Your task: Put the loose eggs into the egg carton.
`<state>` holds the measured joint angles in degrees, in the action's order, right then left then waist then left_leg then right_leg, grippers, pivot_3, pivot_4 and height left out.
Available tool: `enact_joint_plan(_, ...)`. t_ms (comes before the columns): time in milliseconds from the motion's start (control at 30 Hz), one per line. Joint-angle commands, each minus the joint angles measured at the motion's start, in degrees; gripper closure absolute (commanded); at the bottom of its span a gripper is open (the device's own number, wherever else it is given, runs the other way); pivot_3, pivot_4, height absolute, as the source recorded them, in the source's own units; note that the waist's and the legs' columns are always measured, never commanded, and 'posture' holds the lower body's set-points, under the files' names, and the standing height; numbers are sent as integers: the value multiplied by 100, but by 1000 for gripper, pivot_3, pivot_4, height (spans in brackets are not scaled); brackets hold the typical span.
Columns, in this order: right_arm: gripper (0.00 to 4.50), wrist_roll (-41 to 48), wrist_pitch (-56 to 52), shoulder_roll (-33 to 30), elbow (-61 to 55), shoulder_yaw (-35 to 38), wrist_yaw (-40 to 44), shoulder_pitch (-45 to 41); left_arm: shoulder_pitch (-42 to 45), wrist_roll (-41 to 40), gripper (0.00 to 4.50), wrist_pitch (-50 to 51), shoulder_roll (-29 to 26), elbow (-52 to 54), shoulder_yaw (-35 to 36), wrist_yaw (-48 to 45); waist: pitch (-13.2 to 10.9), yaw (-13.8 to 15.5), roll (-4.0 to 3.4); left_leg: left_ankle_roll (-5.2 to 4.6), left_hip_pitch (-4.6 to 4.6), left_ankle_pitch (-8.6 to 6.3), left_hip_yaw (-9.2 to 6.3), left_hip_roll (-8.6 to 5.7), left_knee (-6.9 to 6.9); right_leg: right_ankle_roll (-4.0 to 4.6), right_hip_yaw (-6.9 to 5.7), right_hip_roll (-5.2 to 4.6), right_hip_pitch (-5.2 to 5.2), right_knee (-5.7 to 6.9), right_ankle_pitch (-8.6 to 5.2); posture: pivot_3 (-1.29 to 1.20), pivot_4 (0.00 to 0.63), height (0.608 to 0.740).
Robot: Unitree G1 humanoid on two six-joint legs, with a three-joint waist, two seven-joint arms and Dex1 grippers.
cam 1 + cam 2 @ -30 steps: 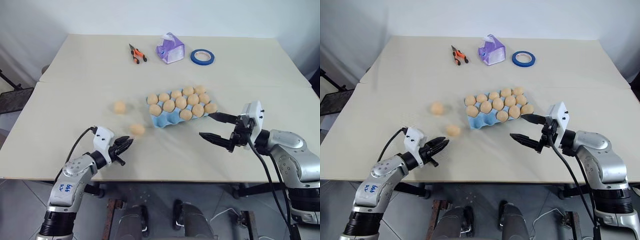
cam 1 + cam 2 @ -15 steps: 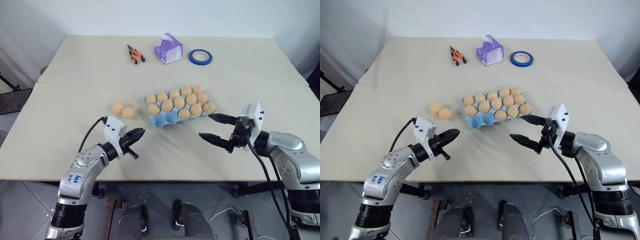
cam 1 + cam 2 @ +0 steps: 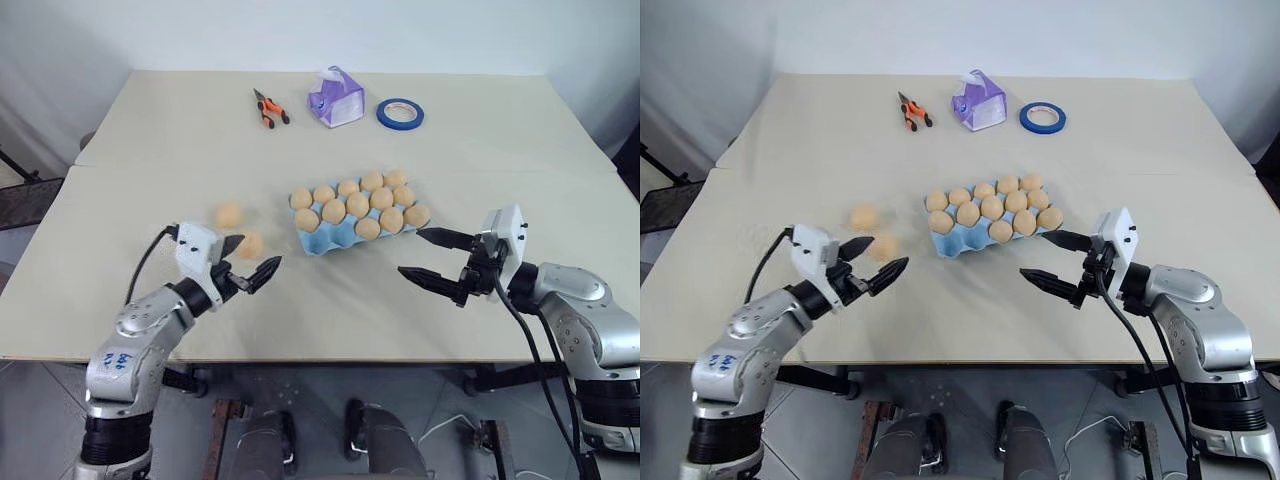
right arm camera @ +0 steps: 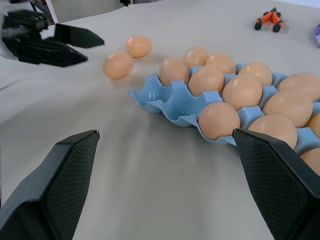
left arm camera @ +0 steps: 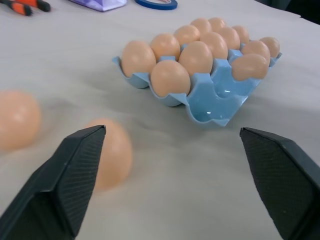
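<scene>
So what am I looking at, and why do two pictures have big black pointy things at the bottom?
It is a robot with two arms at a table. Two pictures come from cameras in its head, looking down. The other two come from little cameras on its wrists, so the black pointy things are that arm's own fingers, seen close up. Both the left gripper and the right gripper have their jaws open and hold nothing. On the table sits a blue egg carton, nearly full, with two empty cups at its near left corner. Two loose eggs lie beside it. At the far end are orange pliers, a purple tissue pack and a blue tape roll.
</scene>
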<state>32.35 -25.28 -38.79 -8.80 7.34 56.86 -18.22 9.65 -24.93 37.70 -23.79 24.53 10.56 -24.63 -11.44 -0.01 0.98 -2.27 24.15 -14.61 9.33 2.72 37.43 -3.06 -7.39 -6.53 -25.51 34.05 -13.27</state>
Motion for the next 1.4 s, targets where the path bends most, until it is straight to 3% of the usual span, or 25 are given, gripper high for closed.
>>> enact_joint_plan(33, 0, 95, -15, -94, -55, 154, 57, -64, -109, -144, 45, -76, -61, 367, 216, 42, 0, 2, 0, 0, 0, 0, 0, 0, 1, 0, 0, 0, 0, 0, 0, 0, 150, 740)
enact_joint_plan(533, 0, 62, -121, -77, -77, 123, 34, -78, 432, 799, 45, -1147, 461, -1012, -375, 542, 0, 22, 0, -1, 4, 0, 0, 0, 0, 2, 7, -1, 0, -7, 4, 0, 150, 740)
enact_joint_plan(1233, 0, 94, -262, -120, -233, 210, -117, 22, 958, 1229, 45, -1788, 823, -2467, -499, 776, 0, 13, 0, -2, 2, 1, 3, -1, 5, 0, -15, 0, 0, -1, 5, 0, 150, 740)
enact_joint_plan(1400, 0, 100, -289, -151, -235, 231, -128, 15, 1161, 1263, 1583, -2017, 795, -2940, -485, 671, 0, 18, 0, -3, 2, 1, 2, 0, 7, 0, -17, -1, 0, 1, 5, 0, 150, 740)
